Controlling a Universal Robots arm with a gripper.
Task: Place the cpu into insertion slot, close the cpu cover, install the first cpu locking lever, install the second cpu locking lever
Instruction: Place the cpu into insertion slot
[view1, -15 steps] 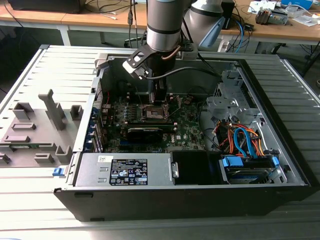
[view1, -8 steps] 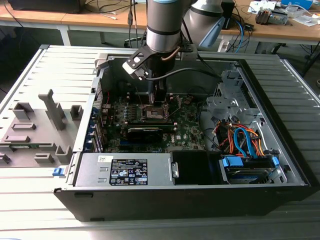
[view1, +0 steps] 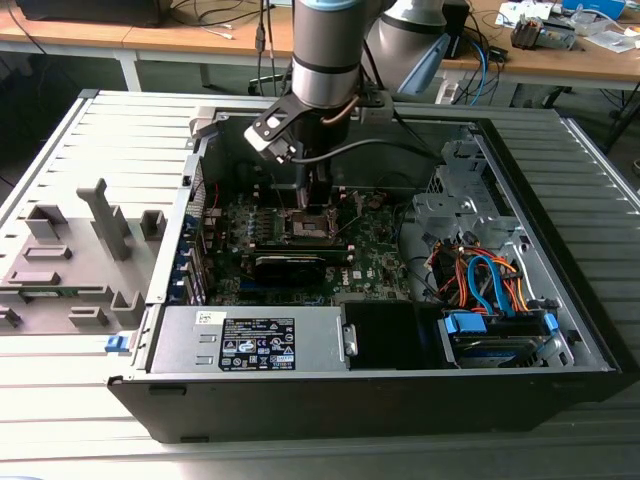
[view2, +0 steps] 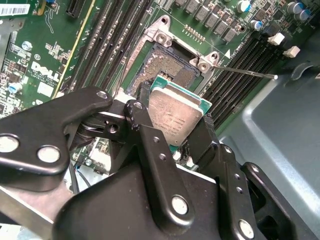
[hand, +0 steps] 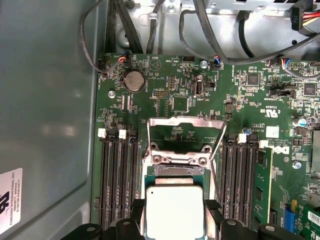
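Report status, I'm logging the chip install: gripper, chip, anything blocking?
Copy: gripper shut on the chip. That chip hangs by the open socket, not seated. Its cover stands flipped up; nothing blocking.

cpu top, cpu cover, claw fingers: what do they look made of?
cpu: top looks like bare metal, pale silver-grey, matte with faint smudges; green board edge beneath.
cpu cover: thin stamped sheet metal by its look, bright silver, edges glinting.
claw fingers: black, smooth satin, silver pins; coated metal or hard plastic, cannot tell.
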